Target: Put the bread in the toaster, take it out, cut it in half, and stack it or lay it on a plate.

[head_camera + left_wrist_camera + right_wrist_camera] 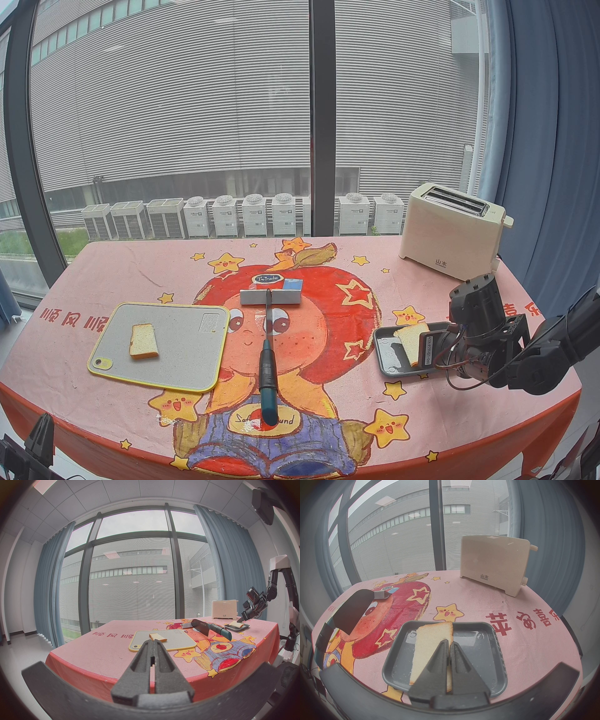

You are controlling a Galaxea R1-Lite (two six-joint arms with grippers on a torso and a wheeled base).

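Observation:
A half slice of bread (pixel 144 340) lies on the grey cutting board (pixel 187 362) at the left. Another piece of bread (pixel 410 340) (pixel 429 644) is held tilted in the dark tray (pixel 390 362) (pixel 484 655) at the right. My right gripper (pixel 425 349) (pixel 448 644) hangs just over that piece, shut, with the bread's edge between its fingers. The cream toaster (pixel 450 228) (pixel 493 561) stands behind the tray with its slots empty. The knife (pixel 268 369) lies mid-table, its blade tip resting in a small holder (pixel 270 294). My left gripper (pixel 152 642) is shut, off the table's front-left corner.
The tray sits close to the table's right front edge. Open tablecloth lies between the board, the knife and the tray. A window and blue curtains stand behind the table.

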